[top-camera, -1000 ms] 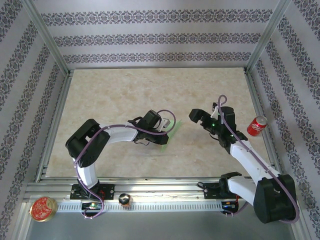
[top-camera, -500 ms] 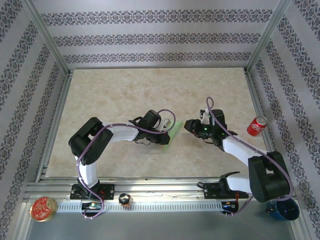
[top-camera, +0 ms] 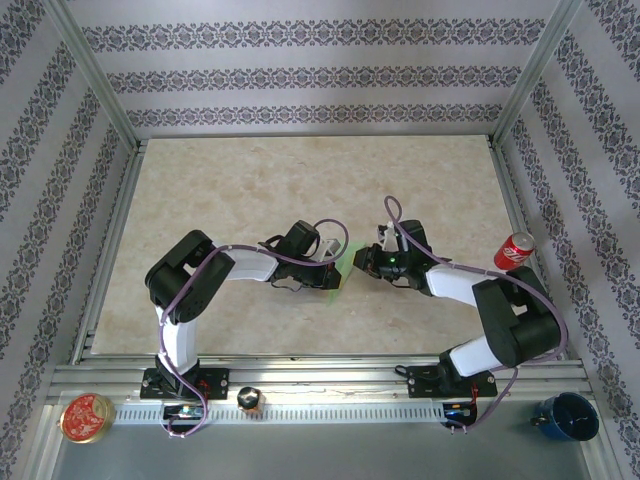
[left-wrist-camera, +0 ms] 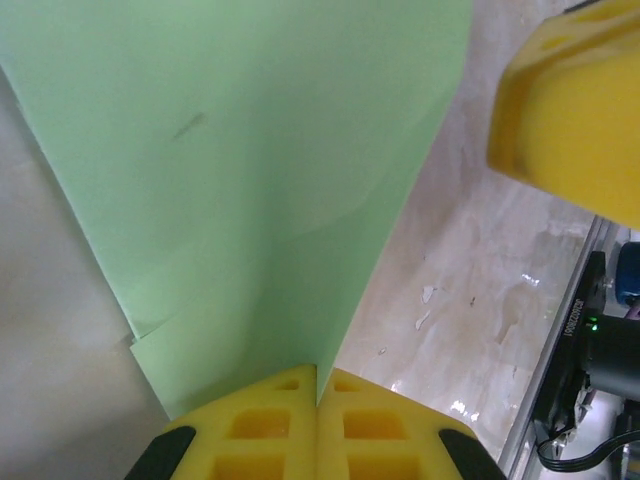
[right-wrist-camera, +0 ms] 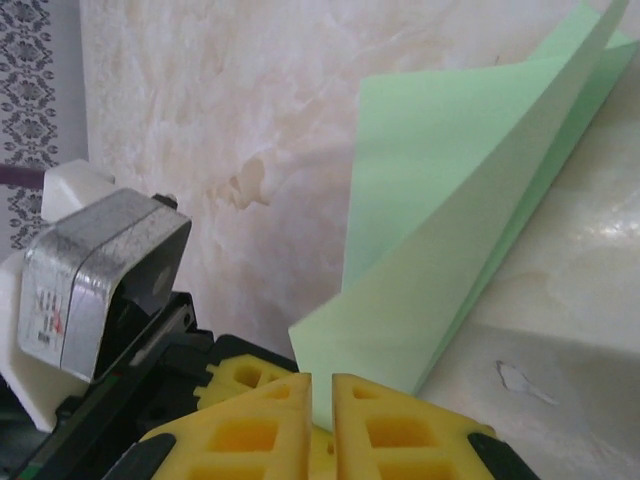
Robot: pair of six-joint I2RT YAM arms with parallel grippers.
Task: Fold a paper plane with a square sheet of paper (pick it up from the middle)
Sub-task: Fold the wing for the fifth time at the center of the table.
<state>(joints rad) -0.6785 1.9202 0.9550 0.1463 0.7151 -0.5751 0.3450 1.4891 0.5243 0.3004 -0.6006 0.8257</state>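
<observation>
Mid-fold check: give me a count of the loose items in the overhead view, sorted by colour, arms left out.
Green: 1, the folded pale-green paper sheet
Red: 2, the red soda can and the round red tin
Blue: 1, the dark-blue cup
Dark: 1, a small round black-and-brass object, too small to identify
Total: 5

The square sheet of paper (right-wrist-camera: 450, 200), plain pale green, is folded over into 2 loosely gaping layers, standing up from the marbled surface (top-camera: 250, 190) near its middle.
</observation>
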